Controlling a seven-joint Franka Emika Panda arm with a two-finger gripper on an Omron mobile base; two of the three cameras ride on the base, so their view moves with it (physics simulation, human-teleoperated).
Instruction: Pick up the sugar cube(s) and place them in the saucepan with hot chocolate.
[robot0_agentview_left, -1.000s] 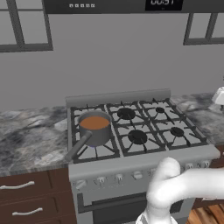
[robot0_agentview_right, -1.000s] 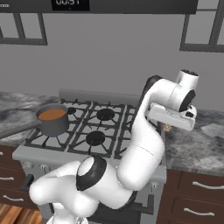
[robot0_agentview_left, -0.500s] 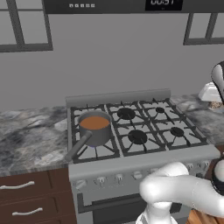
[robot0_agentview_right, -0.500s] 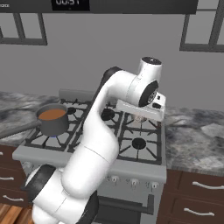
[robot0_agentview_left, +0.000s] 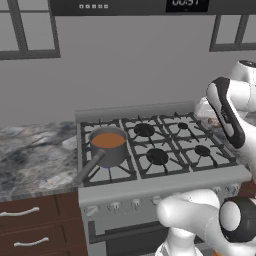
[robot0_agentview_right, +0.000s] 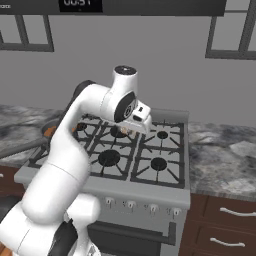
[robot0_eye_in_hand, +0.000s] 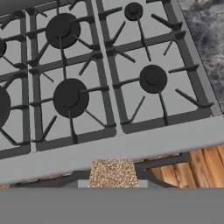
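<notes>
Showing the end effector (robot0_agentview_right: 131, 129) above the middle of the stove (robot0_agentview_right: 165, 172), closed on a speckled brown sugar cube (robot0_eye_in_hand: 113, 173), which in the hand view sits at the bottom edge over the stove's front rail. The saucepan with hot chocolate (robot0_agentview_left: 108, 146) stands on the front left burner, orange-brown liquid inside, handle pointing toward the counter (robot0_agentview_left: 35, 160) edge. Digits on the display (robot0_agentview_left: 186, 4) overhead are not legible.

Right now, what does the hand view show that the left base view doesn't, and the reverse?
Hand view: a speckled brown sugar cube at the gripper, shut on it, and wooden floor beyond the stove's front edge. Left base view: the saucepan with hot chocolate on the front-left burner, the drawers. Both: the stove and its black grates, the marble counter.
</notes>
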